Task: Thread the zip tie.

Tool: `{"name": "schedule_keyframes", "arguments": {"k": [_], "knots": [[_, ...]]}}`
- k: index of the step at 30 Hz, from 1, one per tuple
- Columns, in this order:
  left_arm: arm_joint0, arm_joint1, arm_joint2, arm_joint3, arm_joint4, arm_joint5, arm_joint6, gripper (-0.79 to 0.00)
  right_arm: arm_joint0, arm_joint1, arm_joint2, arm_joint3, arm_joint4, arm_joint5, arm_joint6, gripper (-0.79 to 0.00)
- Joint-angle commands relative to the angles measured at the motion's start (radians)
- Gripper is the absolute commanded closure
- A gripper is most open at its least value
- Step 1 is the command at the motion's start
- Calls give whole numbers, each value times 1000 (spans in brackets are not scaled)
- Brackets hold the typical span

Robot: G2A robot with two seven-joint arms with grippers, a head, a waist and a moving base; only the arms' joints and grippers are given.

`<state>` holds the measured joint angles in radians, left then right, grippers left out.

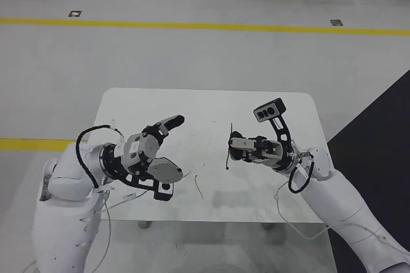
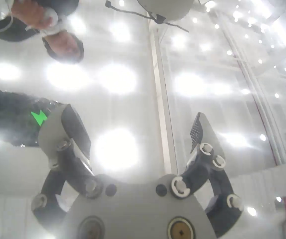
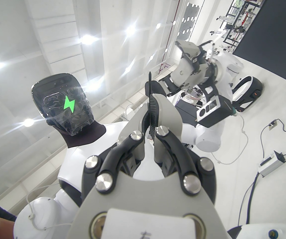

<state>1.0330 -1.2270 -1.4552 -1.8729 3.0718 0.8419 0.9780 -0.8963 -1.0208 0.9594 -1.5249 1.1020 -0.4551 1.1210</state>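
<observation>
Right gripper [image 1: 233, 145]: fingers pressed together, pinching the black zip tie [image 1: 229, 134] partway along its length.
Zip tie: clamped between the right fingers over the table [image 1: 273, 109], with both ends sticking out past them; the squared head end is the longer side.
Left gripper [image 2: 134, 115]: fingers spread wide with nothing between them, well apart from the right fingers and the zip tie.
Thin pale strand [image 1: 199, 186]: lies on the table between the two grippers, nearer the left fingers and touching neither.
</observation>
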Motion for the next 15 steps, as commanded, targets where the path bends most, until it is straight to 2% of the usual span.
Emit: {"name": "schedule_keyframes", "arguments": {"k": [1,4,13,15], "knots": [[-19,41,19,2,0,-31,33,-785,0,0,0,0,0,0,0,0],[-41,75,43,22,0,-69,70,-785,0,0,0,0,0,0,0,0],[-41,75,43,22,0,-69,70,-785,0,0,0,0,0,0,0,0],[-35,76,54,49,-50,-211,44,-785,0,0,0,0,0,0,0,0]]}}
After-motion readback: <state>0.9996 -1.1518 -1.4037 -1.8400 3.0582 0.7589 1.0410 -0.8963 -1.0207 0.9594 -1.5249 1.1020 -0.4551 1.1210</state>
